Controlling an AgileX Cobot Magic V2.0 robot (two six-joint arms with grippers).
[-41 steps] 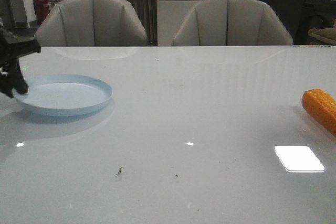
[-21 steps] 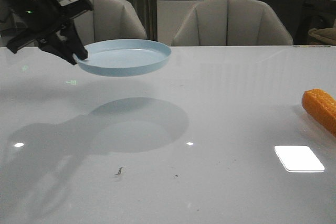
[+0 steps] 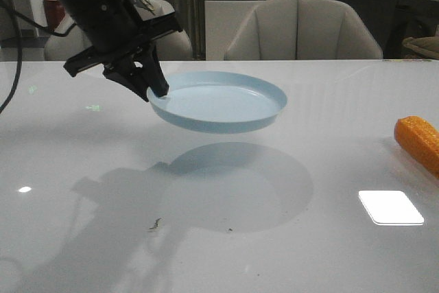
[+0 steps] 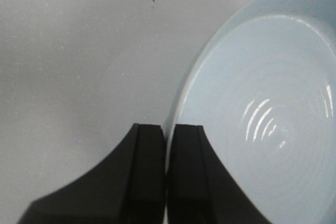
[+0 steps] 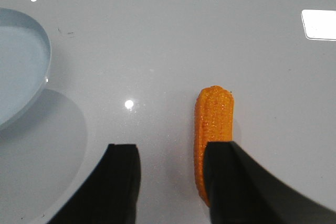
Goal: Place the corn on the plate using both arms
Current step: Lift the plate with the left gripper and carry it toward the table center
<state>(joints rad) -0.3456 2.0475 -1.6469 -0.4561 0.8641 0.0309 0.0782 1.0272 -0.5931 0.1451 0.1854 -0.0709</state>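
My left gripper (image 3: 156, 92) is shut on the rim of the pale blue plate (image 3: 226, 99) and holds it in the air over the table's middle, its shadow below. In the left wrist view the two fingers (image 4: 149, 150) pinch the plate's rim (image 4: 178, 108). The orange corn (image 3: 418, 141) lies on the table at the right edge. In the right wrist view my right gripper (image 5: 173, 153) is open above the table, and the corn (image 5: 212, 119) lies partly under its one finger (image 5: 231, 166). The plate's edge (image 5: 21, 72) shows there too. The right gripper does not show in the front view.
Two grey chairs (image 3: 302, 29) stand behind the table's far edge. A bright light patch (image 3: 389, 207) reflects on the table near the corn. Small dark specks (image 3: 156, 224) lie on the table near the front.
My left arm has lifted the plate off the table at the far left and carried it right and nearer, toward the table's middle. The corn has not moved.
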